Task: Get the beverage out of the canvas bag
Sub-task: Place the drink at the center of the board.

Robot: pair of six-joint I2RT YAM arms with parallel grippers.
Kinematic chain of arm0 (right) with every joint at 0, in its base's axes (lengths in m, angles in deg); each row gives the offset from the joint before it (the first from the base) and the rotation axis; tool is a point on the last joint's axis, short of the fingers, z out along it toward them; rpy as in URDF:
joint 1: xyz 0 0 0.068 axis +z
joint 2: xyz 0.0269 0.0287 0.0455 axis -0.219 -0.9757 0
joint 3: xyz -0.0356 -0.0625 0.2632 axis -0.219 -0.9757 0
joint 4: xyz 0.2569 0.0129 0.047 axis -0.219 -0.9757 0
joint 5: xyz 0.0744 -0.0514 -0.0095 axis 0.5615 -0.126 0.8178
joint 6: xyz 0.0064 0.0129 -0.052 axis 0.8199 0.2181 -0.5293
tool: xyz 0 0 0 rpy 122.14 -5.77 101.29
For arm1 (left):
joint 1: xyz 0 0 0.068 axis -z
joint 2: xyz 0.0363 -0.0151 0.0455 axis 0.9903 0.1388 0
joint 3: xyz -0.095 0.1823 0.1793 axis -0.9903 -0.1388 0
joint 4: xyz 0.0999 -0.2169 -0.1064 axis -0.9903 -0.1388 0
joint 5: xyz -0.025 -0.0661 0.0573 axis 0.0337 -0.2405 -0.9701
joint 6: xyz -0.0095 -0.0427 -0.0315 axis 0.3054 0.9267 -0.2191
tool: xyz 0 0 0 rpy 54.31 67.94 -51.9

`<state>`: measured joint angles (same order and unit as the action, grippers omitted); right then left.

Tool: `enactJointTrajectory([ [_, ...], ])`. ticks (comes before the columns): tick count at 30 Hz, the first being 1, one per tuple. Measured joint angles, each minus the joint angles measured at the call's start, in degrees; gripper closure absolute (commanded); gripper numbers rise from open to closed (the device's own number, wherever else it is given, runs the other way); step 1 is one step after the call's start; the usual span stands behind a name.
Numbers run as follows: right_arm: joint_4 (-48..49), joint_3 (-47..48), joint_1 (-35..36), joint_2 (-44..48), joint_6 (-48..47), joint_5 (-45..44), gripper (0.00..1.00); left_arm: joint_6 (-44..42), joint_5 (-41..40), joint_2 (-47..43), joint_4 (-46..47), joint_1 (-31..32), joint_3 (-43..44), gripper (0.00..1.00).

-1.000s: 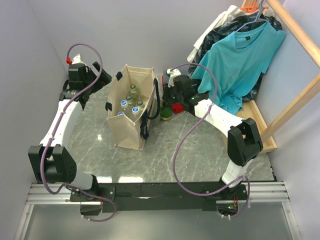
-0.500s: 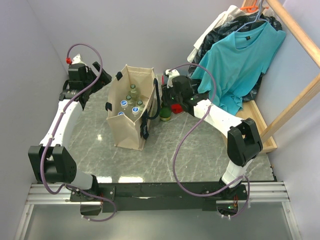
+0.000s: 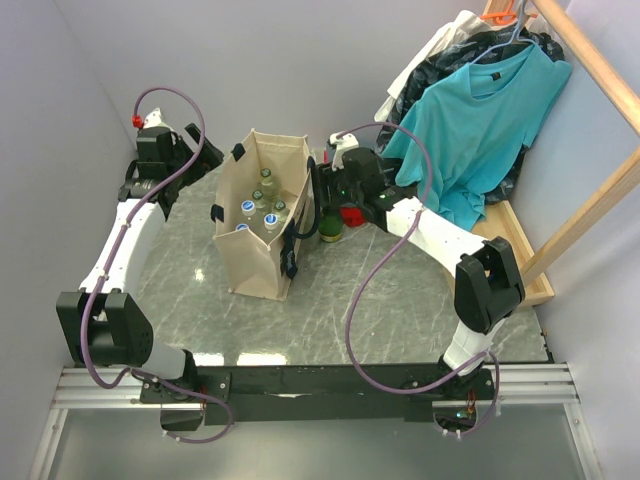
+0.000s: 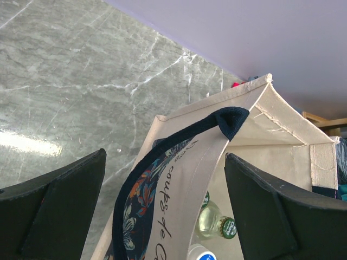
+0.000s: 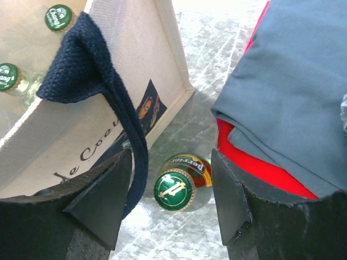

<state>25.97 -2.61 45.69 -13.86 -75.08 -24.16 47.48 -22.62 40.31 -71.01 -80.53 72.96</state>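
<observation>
Marble table (image 3: 330, 300) bears the green bottle (image 5: 174, 189) between parted right fingers (image 5: 233, 203).

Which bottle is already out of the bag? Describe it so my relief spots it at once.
Start at the tall beige bag mid-table. On the table just to its right stands a green Perrier bottle with a green cap, beside red and grey cloth. It alone is outside the bag; the other bottles sit inside.

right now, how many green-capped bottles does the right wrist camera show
3. Two green caps show inside the canvas bag, top left; the Perrier bottle stands on the table beside it. More may be hidden in the bag.
</observation>
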Motion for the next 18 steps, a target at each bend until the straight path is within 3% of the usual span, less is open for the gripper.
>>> enactJointTrajectory([
  [10, -0.13, 0.00, 0.59, 0.81, -0.22, -6.21, 0.26, 0.44, -1.49, 0.00, -0.26, 0.02, 0.00, 0.04],
  [15, -1.42, 1.16, 0.81, 3.30, -0.83, -9.18, 0.16, 0.76, -2.40, -0.02, -0.28, 0.07, 0.00, 0.04],
  [18, -2.01, 3.34, 0.85, 4.02, -1.03, -10.86, 0.17, 0.85, -3.02, -0.02, -0.31, 0.07, 0.00, 0.04],
])
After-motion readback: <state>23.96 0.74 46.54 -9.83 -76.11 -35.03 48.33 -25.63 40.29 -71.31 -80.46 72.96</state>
